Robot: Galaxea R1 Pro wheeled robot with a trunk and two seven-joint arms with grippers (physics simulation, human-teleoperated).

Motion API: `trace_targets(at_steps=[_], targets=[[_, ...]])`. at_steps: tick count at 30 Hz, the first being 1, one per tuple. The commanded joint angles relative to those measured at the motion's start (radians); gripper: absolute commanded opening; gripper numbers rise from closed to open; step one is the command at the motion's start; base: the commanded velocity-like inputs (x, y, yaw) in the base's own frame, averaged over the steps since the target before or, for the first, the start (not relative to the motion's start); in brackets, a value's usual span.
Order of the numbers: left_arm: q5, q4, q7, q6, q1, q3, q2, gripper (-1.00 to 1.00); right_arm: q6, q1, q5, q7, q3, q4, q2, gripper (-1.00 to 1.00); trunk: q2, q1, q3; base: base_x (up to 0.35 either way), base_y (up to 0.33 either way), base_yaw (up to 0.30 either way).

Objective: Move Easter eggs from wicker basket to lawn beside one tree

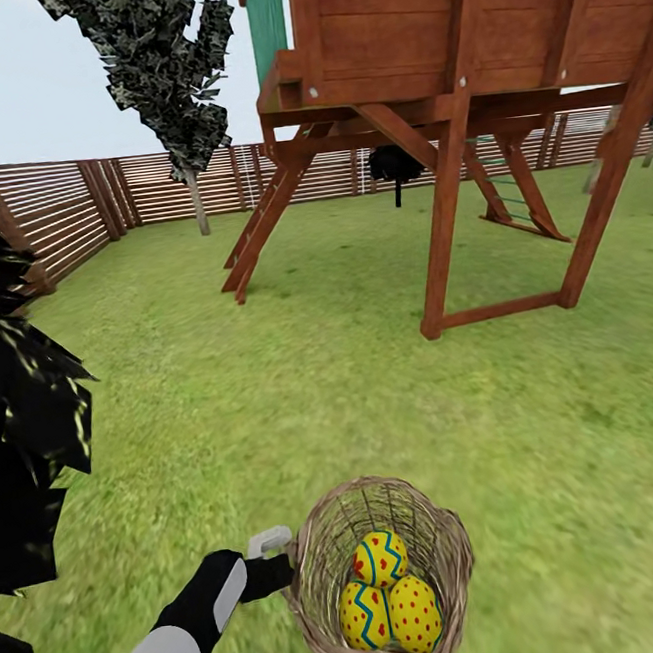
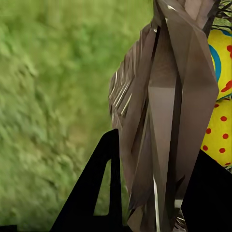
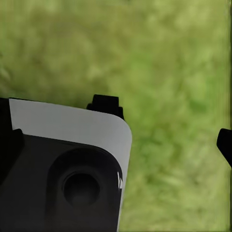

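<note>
Left arm extends forward and low over the lawn [image 1: 392, 380], its gripper [image 1: 282, 569] at the left rim of the wicker basket [image 1: 445, 545]. Left wrist view shows 1 finger [image 2: 92, 193] outside the basket wall and the other inside: the fingers are closed on the rim. The basket holds 3 Easter eggs [image 1: 380, 558], touching one another. Right wrist view shows grass and the right gripper [image 3: 166, 123], its fingers set wide apart and holding nothing. A grey-trunked tree [image 1: 197, 201] stands well apart by the fence [image 1: 63, 208], beside a wooden play tower [image 1: 461, 71].

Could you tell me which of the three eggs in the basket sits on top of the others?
The egg toward the basket's far side; the other two lie lower, side by side.
</note>
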Motion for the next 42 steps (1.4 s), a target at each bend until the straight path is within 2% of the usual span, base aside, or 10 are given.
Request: trace_targets(at_steps=[1,42], targets=[[0.013,-0.002,-0.001,0.007,0.0,0.006,-0.001,-1.0,-0.006,-0.001,0.006,0.003,-0.008,0.003,-0.001,1.0,0.0,0.001,-0.001,0.319,-0.096,0.0],[0.013,-0.002,-0.001,0.007,0.0,0.006,-0.001,-1.0,-0.006,-0.001,0.007,0.003,-0.008,0.003,-0.001,1.0,0.0,0.001,-0.001,0.319,-0.096,0.0]])
